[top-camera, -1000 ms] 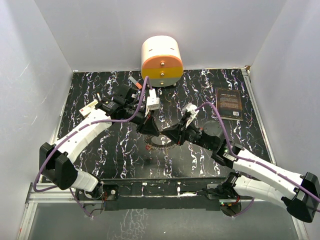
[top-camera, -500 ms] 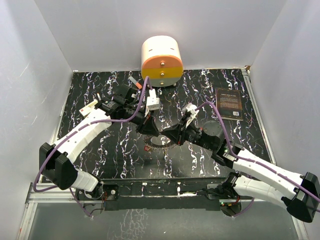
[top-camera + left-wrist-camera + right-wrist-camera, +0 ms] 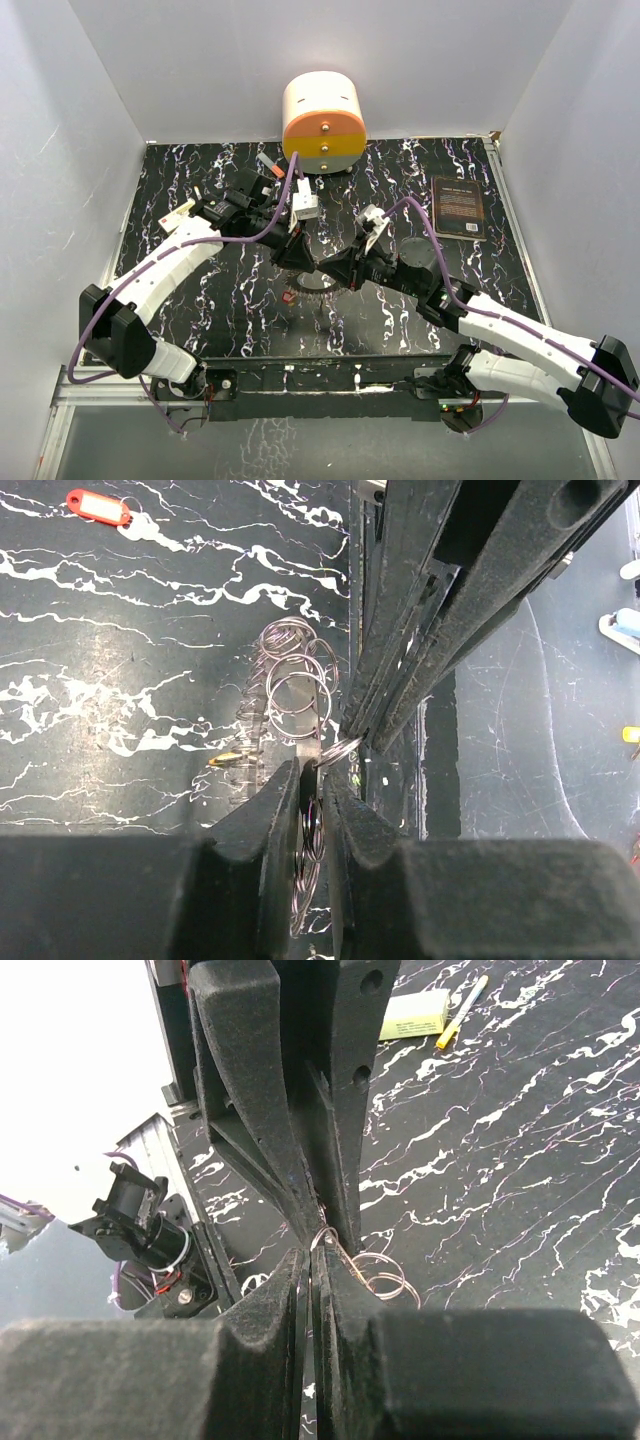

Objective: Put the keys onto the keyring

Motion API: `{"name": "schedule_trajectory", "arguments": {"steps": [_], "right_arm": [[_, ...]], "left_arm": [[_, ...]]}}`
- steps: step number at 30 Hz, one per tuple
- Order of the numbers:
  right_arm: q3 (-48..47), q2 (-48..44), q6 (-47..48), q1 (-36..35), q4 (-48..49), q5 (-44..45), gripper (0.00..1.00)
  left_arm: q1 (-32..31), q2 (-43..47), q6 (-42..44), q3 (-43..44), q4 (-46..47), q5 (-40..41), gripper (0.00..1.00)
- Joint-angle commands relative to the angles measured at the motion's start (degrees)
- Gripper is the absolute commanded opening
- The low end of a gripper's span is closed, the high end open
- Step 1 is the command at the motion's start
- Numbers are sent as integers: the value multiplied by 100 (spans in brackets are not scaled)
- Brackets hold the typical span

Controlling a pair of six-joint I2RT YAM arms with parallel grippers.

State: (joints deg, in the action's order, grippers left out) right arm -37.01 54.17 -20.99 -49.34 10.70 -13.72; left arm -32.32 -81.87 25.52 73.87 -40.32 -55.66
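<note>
The keyring (image 3: 318, 284), a bunch of thin silver wire loops, hangs between my two grippers above the dark marbled table. My left gripper (image 3: 297, 256) is shut on its loops; the left wrist view shows the loops (image 3: 290, 680) pinched between the jaws of the left gripper (image 3: 312, 776). My right gripper (image 3: 336, 268) meets it tip to tip and is shut on one loop (image 3: 372, 1270) in the right wrist view (image 3: 310, 1260). A small red key (image 3: 289, 297) lies on the table below; it also shows in the left wrist view (image 3: 98, 507). A yellow key (image 3: 232, 758) sits by the loops.
A cream-and-orange round drawer unit (image 3: 322, 118) stands at the back. A marker (image 3: 270, 160) lies near it. A dark book (image 3: 457, 207) lies at the right, a dark disc (image 3: 420, 255) beside the right arm. A yellow pad (image 3: 415, 1015) lies farther off.
The right arm has barely moved, and the keyring still hangs between the two grippers. A small red key still shows on the table below it.
</note>
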Motion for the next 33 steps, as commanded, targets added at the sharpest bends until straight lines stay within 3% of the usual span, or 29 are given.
{"name": "schedule_trajectory", "arguments": {"steps": [1, 9, 22, 33], "right_arm": [[-347, -28, -55, 10, 380, -184, 8], [-368, -99, -80, 13, 319, -103, 8], [-417, -75, -119, 6, 329, 79, 8], [-421, -59, -98, 10, 210, 329, 8]], "left_arm": [[35, 72, -72, 56, 136, -290, 15], [35, -5, -92, 208, 60, -281, 26], [26, -140, -228, 260, 33, -654, 28], [17, 37, -74, 140, -131, -353, 28]]}}
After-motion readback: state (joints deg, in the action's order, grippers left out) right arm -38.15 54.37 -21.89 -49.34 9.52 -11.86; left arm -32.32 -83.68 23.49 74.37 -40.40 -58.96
